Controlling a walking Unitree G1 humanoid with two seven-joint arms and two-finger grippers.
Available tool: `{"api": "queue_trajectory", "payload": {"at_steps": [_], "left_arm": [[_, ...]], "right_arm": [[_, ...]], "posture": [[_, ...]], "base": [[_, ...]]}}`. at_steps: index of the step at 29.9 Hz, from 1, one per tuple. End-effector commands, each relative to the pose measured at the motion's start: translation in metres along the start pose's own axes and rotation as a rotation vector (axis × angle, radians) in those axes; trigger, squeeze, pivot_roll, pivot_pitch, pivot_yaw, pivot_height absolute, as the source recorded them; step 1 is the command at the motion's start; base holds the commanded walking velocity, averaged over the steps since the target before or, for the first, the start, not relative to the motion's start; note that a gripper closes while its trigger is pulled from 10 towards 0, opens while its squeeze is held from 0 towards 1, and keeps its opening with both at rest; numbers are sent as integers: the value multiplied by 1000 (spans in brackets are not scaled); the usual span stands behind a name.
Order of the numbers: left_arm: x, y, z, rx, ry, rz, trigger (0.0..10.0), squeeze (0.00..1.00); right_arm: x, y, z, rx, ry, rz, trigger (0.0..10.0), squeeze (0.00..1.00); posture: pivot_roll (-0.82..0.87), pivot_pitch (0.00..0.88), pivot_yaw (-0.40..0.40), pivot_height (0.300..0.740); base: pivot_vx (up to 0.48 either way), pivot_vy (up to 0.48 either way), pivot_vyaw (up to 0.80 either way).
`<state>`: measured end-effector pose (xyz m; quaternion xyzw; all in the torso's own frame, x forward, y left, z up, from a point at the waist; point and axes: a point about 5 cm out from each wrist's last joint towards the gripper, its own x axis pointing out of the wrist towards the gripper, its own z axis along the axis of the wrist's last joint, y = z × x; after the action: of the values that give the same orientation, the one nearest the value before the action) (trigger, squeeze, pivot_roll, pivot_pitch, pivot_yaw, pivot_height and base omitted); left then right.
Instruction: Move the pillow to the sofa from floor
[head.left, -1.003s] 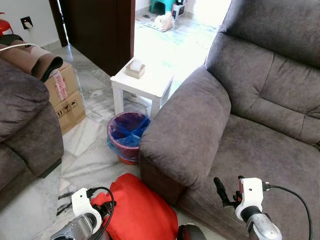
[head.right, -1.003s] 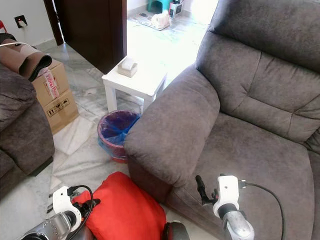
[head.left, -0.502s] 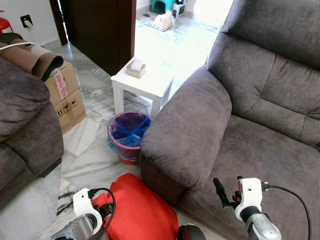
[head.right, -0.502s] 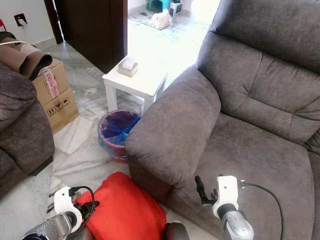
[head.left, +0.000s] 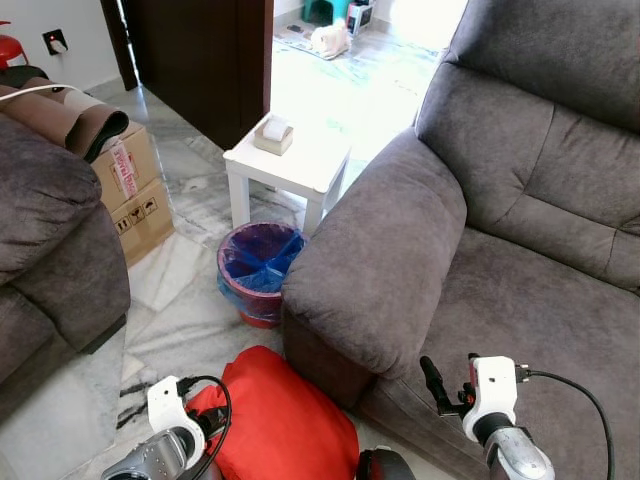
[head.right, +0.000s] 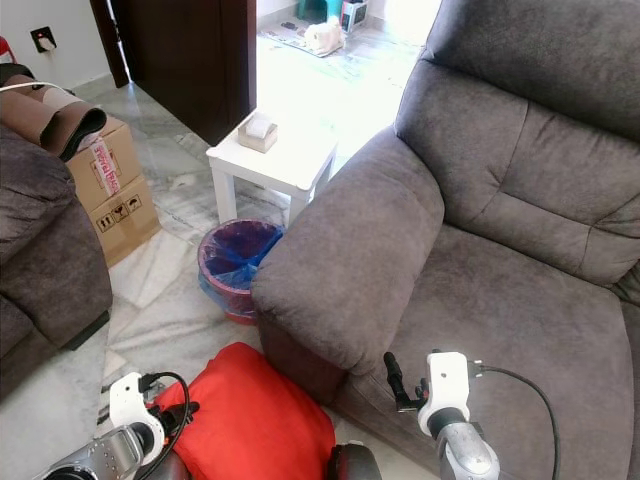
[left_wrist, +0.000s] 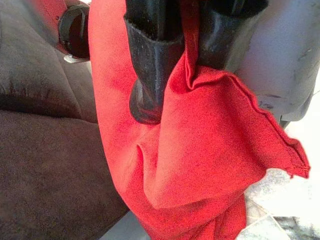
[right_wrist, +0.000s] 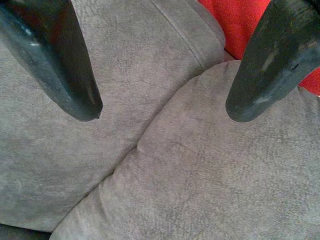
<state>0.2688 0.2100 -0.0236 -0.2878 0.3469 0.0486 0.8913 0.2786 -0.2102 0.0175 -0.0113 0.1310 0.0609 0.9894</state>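
Observation:
The red pillow (head.left: 280, 425) lies low at the foot of the grey sofa (head.left: 520, 300), beside its left armrest (head.left: 375, 260). My left gripper (left_wrist: 180, 75) is shut on a fold of the pillow's red cloth (left_wrist: 200, 150); in the eye views that arm sits at the pillow's left edge (head.left: 205, 415). My right gripper (right_wrist: 162, 112) is open, its two black fingers spread over the sofa's seat cushion (right_wrist: 190, 165). In the eye views it hovers above the front of the seat (head.right: 395, 385).
A bin with a blue liner (head.left: 258, 272) stands on the marble floor by the armrest. Behind it is a small white table (head.left: 290, 165) with a tissue box (head.left: 272, 135). A second grey sofa (head.left: 50, 250) and a cardboard box (head.left: 135, 190) are on the left.
My right gripper has drifted slightly left and lower over the seat. The view has shifted a little. The left gripper keeps its hold on the pillow.

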Motion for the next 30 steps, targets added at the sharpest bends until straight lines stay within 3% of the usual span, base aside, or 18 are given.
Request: {"api": "queue_trajectory", "payload": {"at_steps": [1,12,24,25,26,27,30], "left_arm": [[-1,2,-5,2,27,3,0,0],[1,-5,-2,3,11,-28,0,0],[4,-20,12,-69,-121,-67,0,0],[4,-19,14,-58,-144,-40,7059,0],[4,-19,14,-58,-144,-40,7059,0],[3,-17,17,-35,-170,-18,10000,0],[2,-21,19,-6,-200,-53,10000,0]], "right_arm": [[-4,-3,-7,6,23,-20,10000,0],[-4,0,-10,19,30,-33,10000,0],[-4,4,-14,29,45,-52,10000,0],[-5,4,-15,27,52,-58,10000,0],[-5,4,-15,27,52,-58,10000,0],[-5,3,-18,16,68,-67,10000,0],[-6,2,-21,10,84,-82,10000,0]], "posture": [[-42,173,-89,607],[-27,173,-73,607],[-10,168,-48,607],[-8,167,-45,607],[-8,167,-45,607],[-4,165,-41,607],[-3,163,-37,607]], "base": [[0,0,0],[0,0,0],[0,0,0],[0,0,0],[0,0,0],[0,0,0],[0,0,0]]}}
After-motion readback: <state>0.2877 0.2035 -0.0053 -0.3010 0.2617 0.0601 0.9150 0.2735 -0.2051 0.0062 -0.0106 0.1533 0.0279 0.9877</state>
